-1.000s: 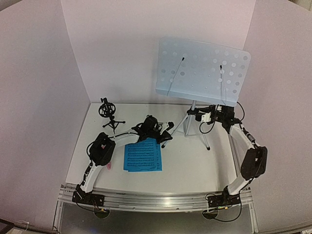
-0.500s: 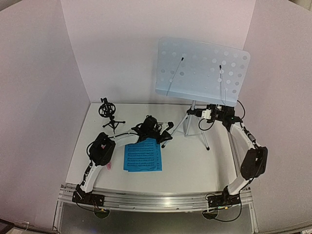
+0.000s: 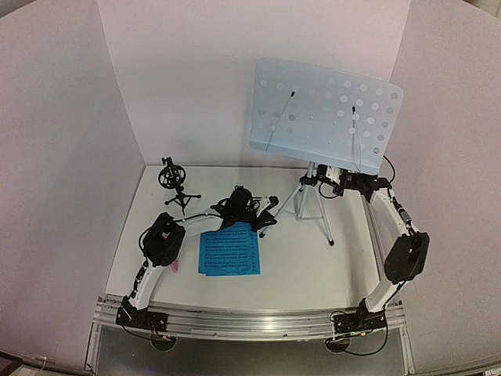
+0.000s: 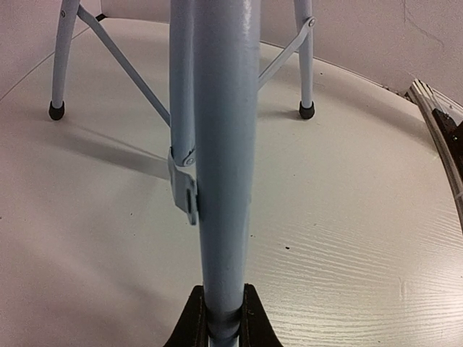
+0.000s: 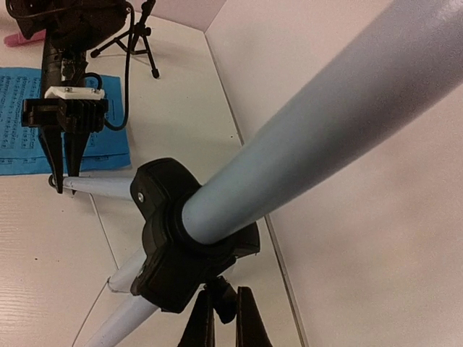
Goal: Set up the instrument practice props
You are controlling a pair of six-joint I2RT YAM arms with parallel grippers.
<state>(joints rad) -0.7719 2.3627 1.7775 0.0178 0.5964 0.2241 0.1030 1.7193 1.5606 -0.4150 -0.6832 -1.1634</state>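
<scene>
The pale blue perforated music stand stands at the back right on its pale blue tripod. My left gripper is shut on a tripod leg near its foot, the jaws pressed on both sides. My right gripper is shut on the small black knob of the black collar on the pole. The blue sheet-music pages lie flat at the front middle. The pink microphone lies by the left arm. The black tripod mic holder stands at the back left.
White walls close the table at the back and both sides; the right wall is close to the stand. Two other tripod feet rest on the table. A metal rail runs along the near edge.
My right gripper has moved up and a little left at the stand's collar. The stand's desk and its right foot have shifted slightly. The left arm has not moved.
</scene>
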